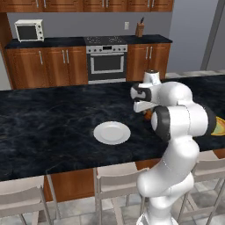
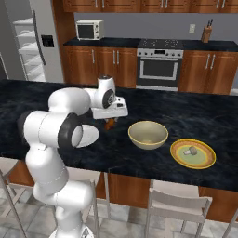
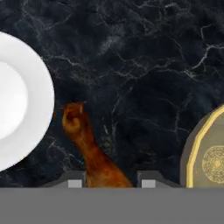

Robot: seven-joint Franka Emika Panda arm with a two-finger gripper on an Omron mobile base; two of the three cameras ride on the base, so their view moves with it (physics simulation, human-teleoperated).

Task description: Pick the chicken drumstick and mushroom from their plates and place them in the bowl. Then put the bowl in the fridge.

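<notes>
Pincer [image 3: 108,180] clamps the drumstick [image 3: 89,151], held over bare counter [image 3: 140,65] between the white plate [image 3: 26,109] and the bowl [image 2: 148,135]. Mushroom [image 2: 190,151] sits on the yellow plate [image 2: 204,160] near the counter's front edge; bowl looks empty, fridge [image 2: 28,42] step undone.

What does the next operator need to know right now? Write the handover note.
Hand: shut on the chicken drumstick, carried above the counter between the white plate and the bowl.
White plate: empty.
Mushroom: on the yellow-green plate, right of the bowl.
Bowl: empty.
Fridge: open, back left.
Done: drumstick picked.
Left: drop it in the bowl, add the mushroom, put the bowl in the fridge.
</notes>
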